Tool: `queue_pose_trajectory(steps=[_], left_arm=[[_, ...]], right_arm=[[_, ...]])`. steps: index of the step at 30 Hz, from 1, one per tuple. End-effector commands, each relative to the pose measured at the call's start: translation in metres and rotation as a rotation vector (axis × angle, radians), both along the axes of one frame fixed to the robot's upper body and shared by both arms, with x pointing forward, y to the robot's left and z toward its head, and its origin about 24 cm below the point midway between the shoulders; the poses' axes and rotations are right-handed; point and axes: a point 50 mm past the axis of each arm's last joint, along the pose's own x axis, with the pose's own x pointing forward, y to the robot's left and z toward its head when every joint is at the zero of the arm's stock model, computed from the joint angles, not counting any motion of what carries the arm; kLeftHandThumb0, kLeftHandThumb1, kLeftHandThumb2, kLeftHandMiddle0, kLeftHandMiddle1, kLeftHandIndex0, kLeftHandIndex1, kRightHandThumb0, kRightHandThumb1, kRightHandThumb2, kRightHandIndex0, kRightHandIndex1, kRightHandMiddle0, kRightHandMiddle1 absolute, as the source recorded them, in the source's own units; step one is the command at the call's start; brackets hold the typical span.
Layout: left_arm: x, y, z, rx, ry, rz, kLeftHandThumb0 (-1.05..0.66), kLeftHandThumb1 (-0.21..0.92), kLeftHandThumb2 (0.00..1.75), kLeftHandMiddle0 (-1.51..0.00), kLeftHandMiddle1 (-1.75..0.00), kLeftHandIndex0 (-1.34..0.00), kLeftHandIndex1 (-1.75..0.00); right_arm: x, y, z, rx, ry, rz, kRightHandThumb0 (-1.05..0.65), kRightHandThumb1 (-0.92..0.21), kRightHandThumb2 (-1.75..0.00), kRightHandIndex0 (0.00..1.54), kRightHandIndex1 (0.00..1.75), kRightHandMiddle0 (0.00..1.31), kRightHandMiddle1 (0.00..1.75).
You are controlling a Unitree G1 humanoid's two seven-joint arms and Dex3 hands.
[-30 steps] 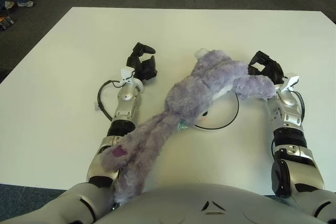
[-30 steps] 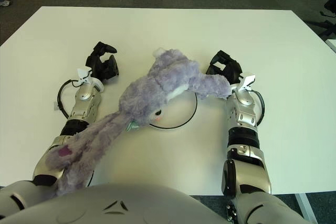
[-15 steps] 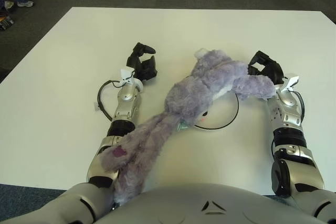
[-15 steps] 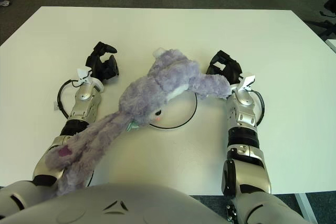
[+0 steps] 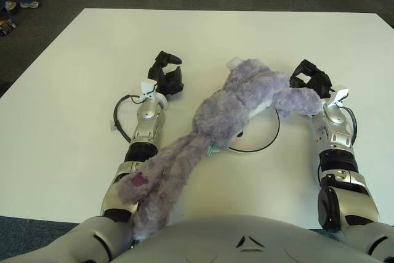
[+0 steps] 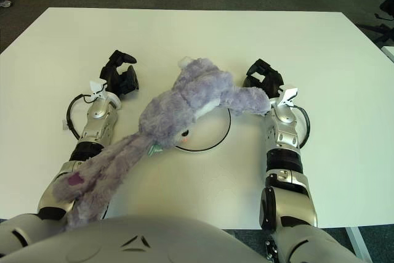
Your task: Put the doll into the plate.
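Fluffy purple plush doll (image 5: 228, 112) sprawled across white black-rimmed round plate (image 5: 265, 143) on white surface (image 5: 74, 60); right hand (image 5: 311, 78) beside doll's limb; left hand (image 5: 167, 75) curled, gripping nothing.

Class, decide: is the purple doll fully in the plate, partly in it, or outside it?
Partly in. The doll has its body across the plate, but its long ears trail off over the left forearm, and one limb reaches the right hand.

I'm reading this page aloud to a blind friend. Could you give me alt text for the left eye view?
A purple plush doll sprawls face-down across a white plate with a dark rim, on a white table. Its long ears trail back over the robot's left forearm. The right hand sits by the doll's outstretched limb, and the left hand shows to the doll's left, holding nothing.
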Motion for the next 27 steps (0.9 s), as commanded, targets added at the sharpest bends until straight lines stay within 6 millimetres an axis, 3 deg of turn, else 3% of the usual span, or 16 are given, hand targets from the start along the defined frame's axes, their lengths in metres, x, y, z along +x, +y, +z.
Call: queue_pose_trajectory(steps=[1, 3, 6, 27], left_arm=[[-0.0084, 0.0051, -0.0162, -0.003, 0.064, 0.020, -0.42, 0.50, 1.09, -1.14, -1.75, -0.47, -1.75], [-0.0087, 0.0051, -0.0160, -0.005, 0.064, 0.021, -0.42, 0.50, 1.09, -1.14, -1.75, -0.47, -1.75], [-0.0089, 0.0050, -0.0159, -0.005, 0.064, 0.022, -0.42, 0.50, 1.09, -1.14, -1.75, -0.47, -1.75], [-0.0103, 0.0053, -0.0160, -0.002, 0.068, 0.020, -0.42, 0.49, 1.10, -1.14, -1.75, -0.47, -1.75]], right_arm=[[-0.0064, 0.0028, -0.0190, 0.037, 0.066, -0.040, -0.33, -0.17, -1.46, 1.15, 1.75, 0.67, 1.71], [-0.0069, 0.0032, -0.0196, 0.061, 0.045, -0.075, -0.41, -0.27, -1.37, 1.21, 1.75, 0.63, 1.73], [-0.0075, 0.0038, -0.0208, 0.081, 0.020, -0.111, -0.46, -0.32, -1.31, 1.24, 1.75, 0.61, 1.74], [-0.0110, 0.0117, -0.0247, 0.075, -0.106, -0.175, -0.47, -0.36, -1.27, 1.25, 1.75, 0.58, 1.75]])
